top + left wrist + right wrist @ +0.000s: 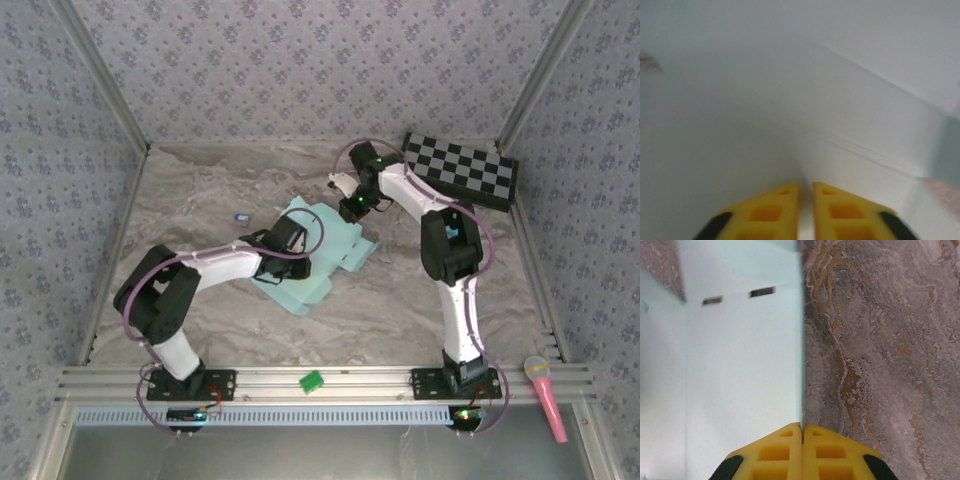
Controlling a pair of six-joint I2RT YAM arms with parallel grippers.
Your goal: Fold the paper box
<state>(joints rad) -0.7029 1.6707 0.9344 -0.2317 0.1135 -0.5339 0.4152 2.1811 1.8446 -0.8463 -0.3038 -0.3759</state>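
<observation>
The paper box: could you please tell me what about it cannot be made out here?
- Top view: the left arm covers the middle of the paper box.
- Left wrist view: the card is blurred, too close; which flap is unclear.
- Right wrist view: the frame edges cut off the sheet beyond its two slots.
</observation>
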